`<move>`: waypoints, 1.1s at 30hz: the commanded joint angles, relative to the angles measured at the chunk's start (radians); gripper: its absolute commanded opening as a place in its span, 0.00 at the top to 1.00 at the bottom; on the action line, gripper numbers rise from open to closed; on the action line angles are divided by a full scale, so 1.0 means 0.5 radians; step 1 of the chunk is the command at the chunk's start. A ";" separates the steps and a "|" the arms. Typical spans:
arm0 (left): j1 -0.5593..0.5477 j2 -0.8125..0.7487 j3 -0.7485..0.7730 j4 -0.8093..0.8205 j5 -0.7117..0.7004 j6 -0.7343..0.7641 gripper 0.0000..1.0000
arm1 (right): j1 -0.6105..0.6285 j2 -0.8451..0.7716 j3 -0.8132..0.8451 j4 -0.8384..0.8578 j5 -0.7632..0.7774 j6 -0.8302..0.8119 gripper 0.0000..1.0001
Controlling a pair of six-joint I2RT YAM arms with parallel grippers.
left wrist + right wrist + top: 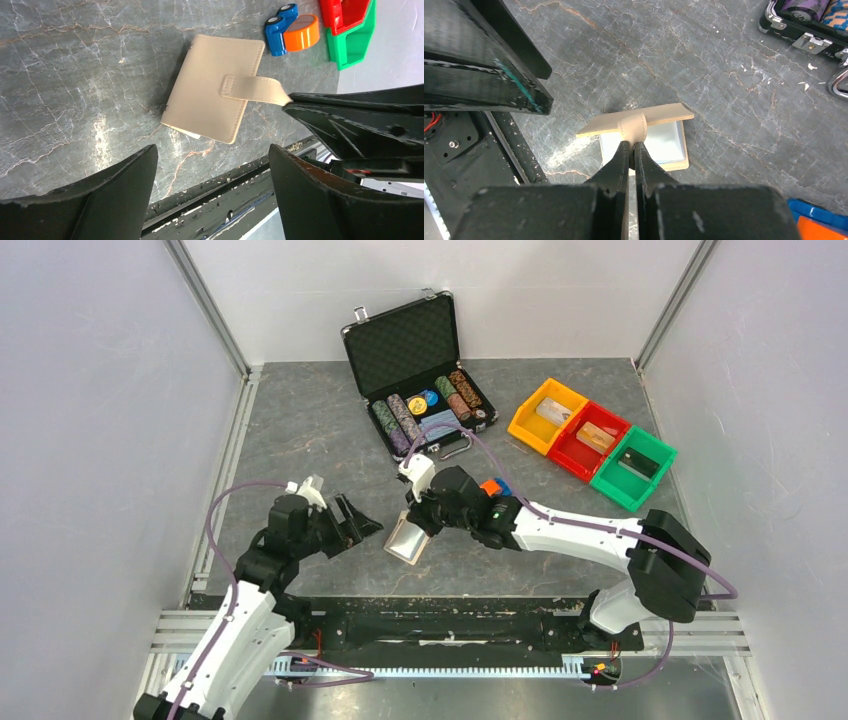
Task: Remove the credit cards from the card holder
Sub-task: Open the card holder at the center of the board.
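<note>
The tan card holder (408,539) lies on the grey table near its front edge. My right gripper (633,145) is shut on its snap tab (633,126) and holds the top cover (664,114) up like a flap. Under the flap shows a pale blue, shiny face (664,142); I cannot tell whether that is a credit card or the holder's lining. In the left wrist view the holder (210,92) shows its outer side, with the tab (252,89) pulled toward the right fingers (320,112). My left gripper (212,150) stands open just left of the holder, nothing between its fingers.
An open black chip case (415,370) stands at the back. Orange (548,415), red (592,440) and green (632,468) bins sit at the back right. A blue and orange object (292,30) lies beside the holder. The table's front rail (225,195) runs close below.
</note>
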 commanded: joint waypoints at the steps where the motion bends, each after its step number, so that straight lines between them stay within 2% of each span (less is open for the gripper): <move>1: -0.007 0.067 -0.098 0.264 0.114 -0.133 0.13 | -0.032 -0.044 0.097 0.002 -0.109 -0.180 0.98; 11: -0.095 0.305 -0.126 0.433 0.052 -0.035 0.12 | -0.087 0.099 0.214 -0.105 -0.157 -0.081 0.95; 17: -0.277 0.356 -0.131 0.459 -0.204 0.018 0.08 | -0.130 0.210 0.295 -0.130 -0.252 -0.056 0.93; 25: -0.394 0.658 -0.056 0.517 -0.429 0.091 0.11 | -0.173 0.292 0.368 -0.132 -0.335 -0.012 0.90; 30: -0.397 0.754 -0.010 0.559 -0.560 0.105 0.20 | -0.199 0.269 0.354 -0.135 -0.351 0.025 0.83; 33: -0.397 0.767 0.000 0.583 -0.607 0.114 0.26 | -0.235 0.199 0.283 -0.131 -0.319 0.103 0.69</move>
